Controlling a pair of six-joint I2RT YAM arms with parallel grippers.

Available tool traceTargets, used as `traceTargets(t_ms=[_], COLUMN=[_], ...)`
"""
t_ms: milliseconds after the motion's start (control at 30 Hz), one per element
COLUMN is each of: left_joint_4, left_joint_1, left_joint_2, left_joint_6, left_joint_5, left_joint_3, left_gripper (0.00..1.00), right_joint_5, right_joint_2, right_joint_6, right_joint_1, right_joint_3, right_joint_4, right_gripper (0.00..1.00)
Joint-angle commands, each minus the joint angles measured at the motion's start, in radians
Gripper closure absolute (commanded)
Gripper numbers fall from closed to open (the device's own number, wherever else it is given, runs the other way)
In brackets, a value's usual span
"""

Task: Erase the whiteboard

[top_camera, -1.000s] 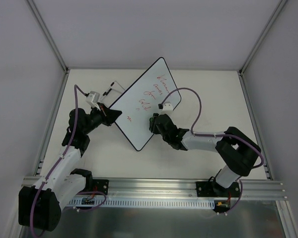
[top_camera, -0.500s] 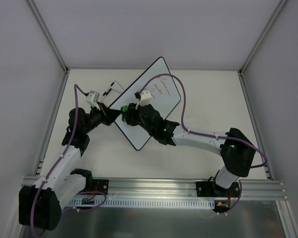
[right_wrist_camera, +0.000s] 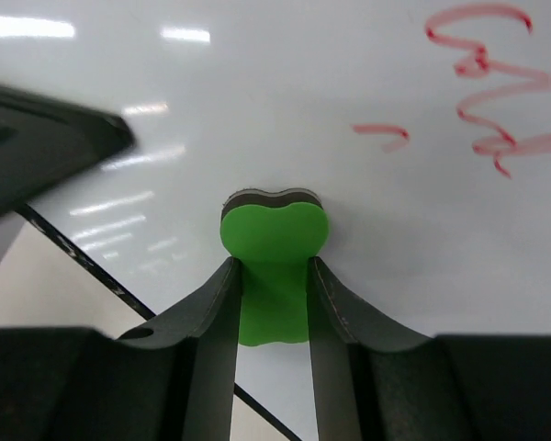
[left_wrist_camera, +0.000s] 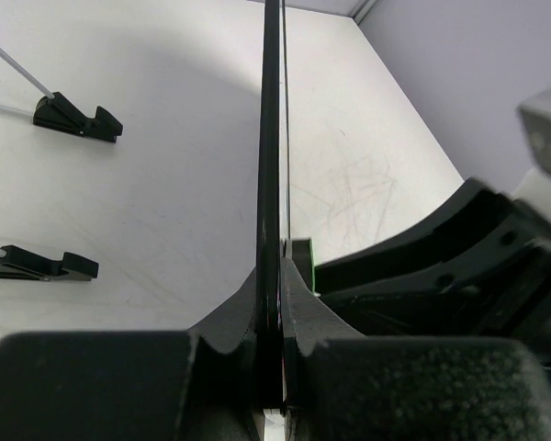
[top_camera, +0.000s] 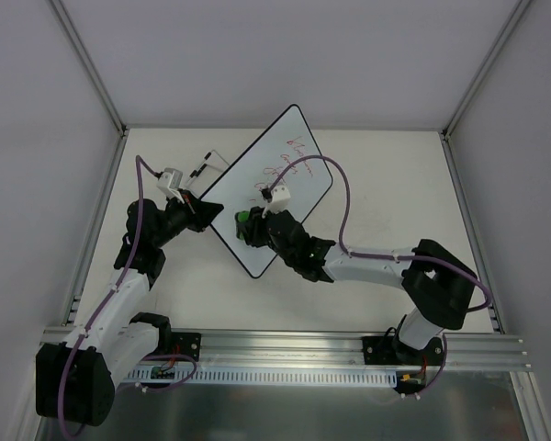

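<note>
The whiteboard (top_camera: 298, 147) is tilted up off the table like a diamond, with red handwriting (top_camera: 289, 158) on its upper part. My left gripper (top_camera: 205, 209) is shut on its left edge. The left wrist view shows the board edge-on (left_wrist_camera: 272, 138) between the jaws. My right gripper (top_camera: 251, 226) is shut on a green eraser (top_camera: 242, 220), pressed flat on the lower left of the board. In the right wrist view the eraser (right_wrist_camera: 274, 241) sits between the fingers (right_wrist_camera: 211, 312) on the board (right_wrist_camera: 257, 92), with red handwriting (right_wrist_camera: 487, 92) at the upper right.
Two black stand feet (left_wrist_camera: 73, 117) (left_wrist_camera: 46, 265) on thin rods lie on the table left of the board, also visible from above (top_camera: 207, 163). White walls and frame posts (top_camera: 92, 73) enclose the table. An aluminium rail (top_camera: 285, 349) runs along the near edge.
My right gripper swept the eraser leftward across the board, then came back slightly down and right. The lowest bit of red writing no longer shows. The left gripper has stayed put.
</note>
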Motion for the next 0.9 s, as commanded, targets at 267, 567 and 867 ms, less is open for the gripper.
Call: traceTargets(t_ms=[267, 567, 867], left_joint_4=[-0.137, -0.141, -0.145], left_joint_1=[-0.038, -0.039, -0.039], left_joint_2=[0.033, 0.035, 0.03], left_joint_6=[0.159, 0.154, 0.162], left_joint_5=[0.166, 0.173, 0.163], left_joint_3=[-0.021, -0.023, -0.021], left_gripper=[1.0, 1.0, 1.0], right_joint_5=[0.007, -0.01, -0.007], right_joint_2=[0.032, 0.0, 0.095], right_joint_6=[0.077, -0.15, -0.063], right_joint_1=[-0.076, -0.079, -0.143], right_joint_3=[-0.18, 0.199, 0.277], right_joint_4=[-0.056, -0.126, -0.157], right_gripper=[1.0, 1.0, 1.0])
